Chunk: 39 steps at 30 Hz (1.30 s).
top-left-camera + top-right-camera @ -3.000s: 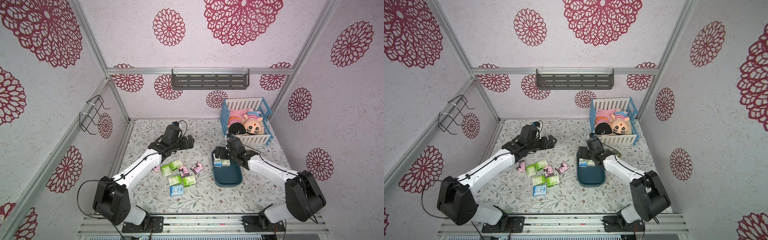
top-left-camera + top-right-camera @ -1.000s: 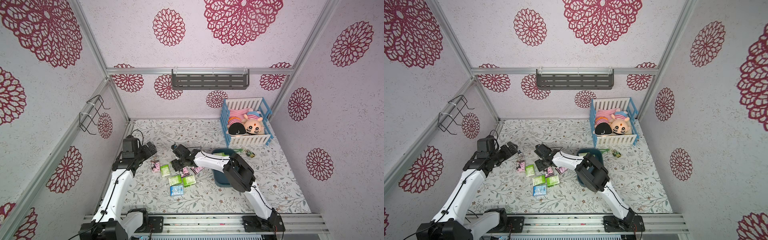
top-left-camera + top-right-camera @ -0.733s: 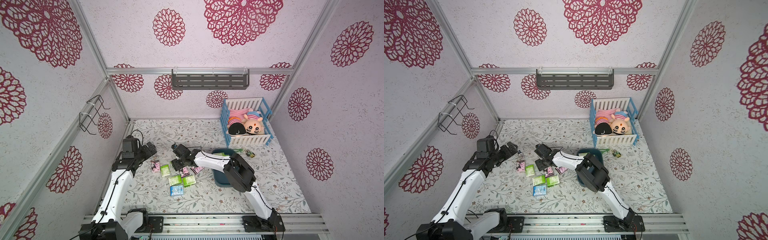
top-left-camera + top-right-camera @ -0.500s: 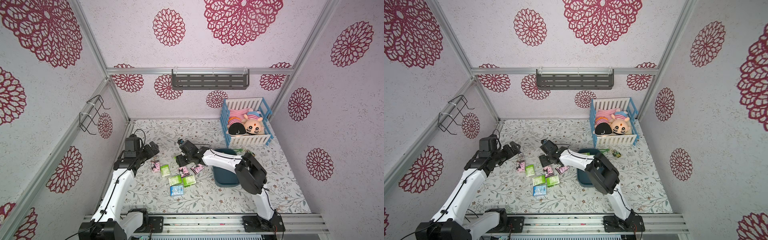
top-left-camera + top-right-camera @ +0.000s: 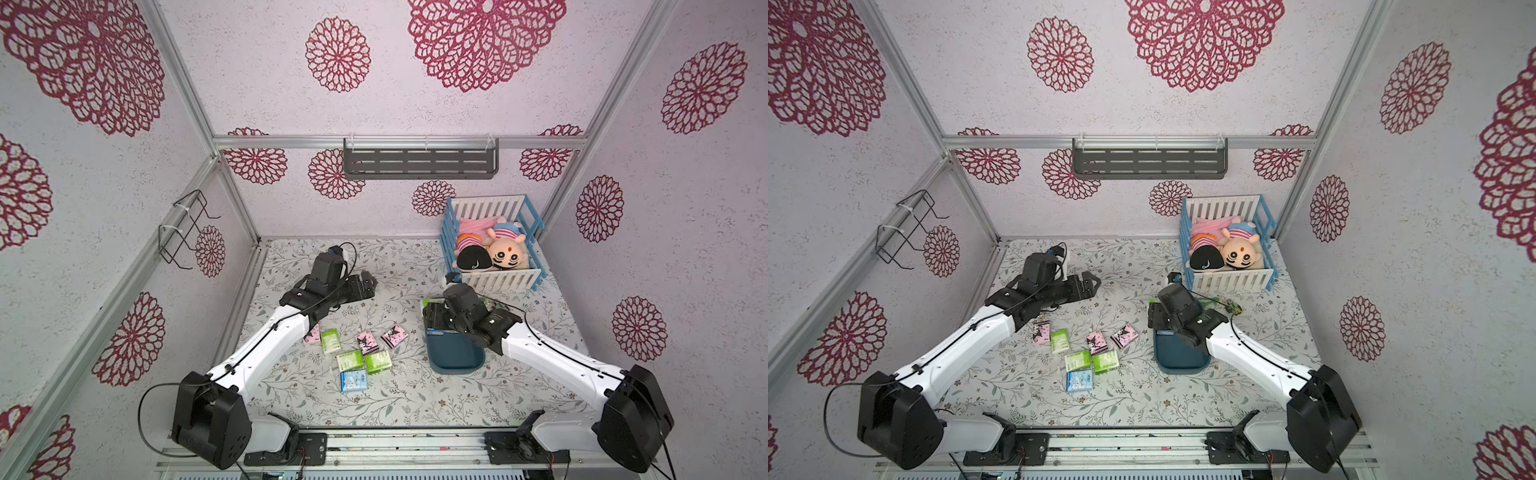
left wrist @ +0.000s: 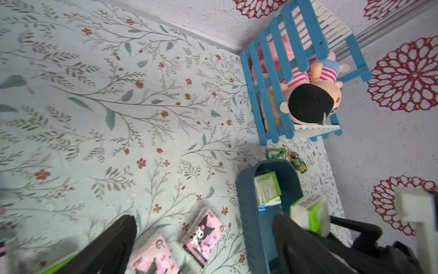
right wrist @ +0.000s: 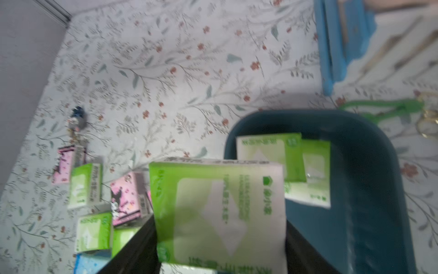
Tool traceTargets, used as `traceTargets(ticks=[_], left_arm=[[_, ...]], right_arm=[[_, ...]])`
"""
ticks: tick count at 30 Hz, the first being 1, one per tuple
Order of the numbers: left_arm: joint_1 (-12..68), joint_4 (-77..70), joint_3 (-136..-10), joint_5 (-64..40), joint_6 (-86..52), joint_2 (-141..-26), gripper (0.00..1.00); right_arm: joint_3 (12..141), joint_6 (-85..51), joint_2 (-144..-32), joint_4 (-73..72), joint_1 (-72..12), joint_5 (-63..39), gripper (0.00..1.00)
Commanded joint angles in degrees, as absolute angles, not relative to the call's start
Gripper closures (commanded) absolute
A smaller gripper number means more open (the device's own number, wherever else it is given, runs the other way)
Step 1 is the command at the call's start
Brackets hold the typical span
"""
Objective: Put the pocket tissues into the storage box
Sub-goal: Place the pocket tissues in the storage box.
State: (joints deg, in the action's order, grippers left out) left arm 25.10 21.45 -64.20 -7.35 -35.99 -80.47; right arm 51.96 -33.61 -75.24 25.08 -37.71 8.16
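Soft, even light fills both top views. The table is bright, with only pale shadows under the arms, and the walls look stretched toward the edges. In the left wrist view the far crib is sharp, but things close to the camera are smeared. The right wrist view is blurry all over, and a shadow lies across part of the green pack.
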Motion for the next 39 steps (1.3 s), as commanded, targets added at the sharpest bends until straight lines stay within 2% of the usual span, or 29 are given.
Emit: traceTargets(ticks=[1, 10, 21, 39], left_arm=[[27.29, 18.15, -66.23, -7.33, -35.73, -83.12, 0.03], [28.21, 19.20, -68.29, -6.62, -34.77, -85.43, 0.03], [28.21, 20.87, -68.38, -5.15, -33.98, -84.81, 0.03], [28.21, 21.90, -68.60, -4.70, -33.42, -85.17, 0.03]], right_arm=[[47.62, -38.70, -73.33, 28.11, -37.44, 8.18, 0.26], [40.82, -42.02, -74.81, 22.26, -36.66, 6.14, 0.23], [41.66, -40.11, -81.57, 15.50, -34.55, 3.71, 0.20], [43.26, -39.08, -86.31, 11.70, -34.45, 4.94, 0.16]])
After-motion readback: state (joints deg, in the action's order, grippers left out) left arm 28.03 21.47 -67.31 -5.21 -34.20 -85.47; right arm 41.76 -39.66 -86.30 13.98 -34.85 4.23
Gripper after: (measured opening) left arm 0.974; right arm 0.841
